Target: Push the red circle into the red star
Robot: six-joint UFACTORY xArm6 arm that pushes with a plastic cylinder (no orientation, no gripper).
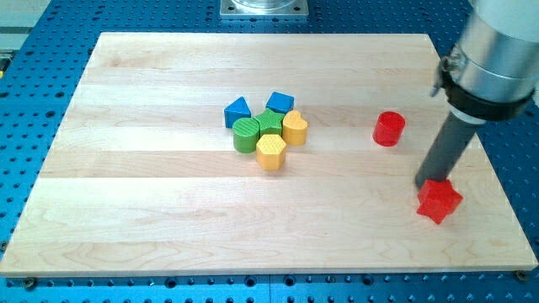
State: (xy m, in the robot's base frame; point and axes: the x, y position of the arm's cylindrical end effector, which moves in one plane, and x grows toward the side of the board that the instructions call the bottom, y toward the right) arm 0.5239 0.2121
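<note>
The red circle (389, 129) stands on the wooden board (168, 210) at the view's right, upper part. The red star (439, 201) lies lower and further right, near the board's right edge. My tip (426, 184) is at the star's upper left side, touching or nearly touching it. It is below and to the right of the red circle, well apart from it.
A cluster of blocks sits at the board's middle: a blue triangle (237, 111), a blue block (280, 103), a green circle (246, 134), a green block (269, 120), a yellow heart (295, 127) and a yellow hexagon (270, 152).
</note>
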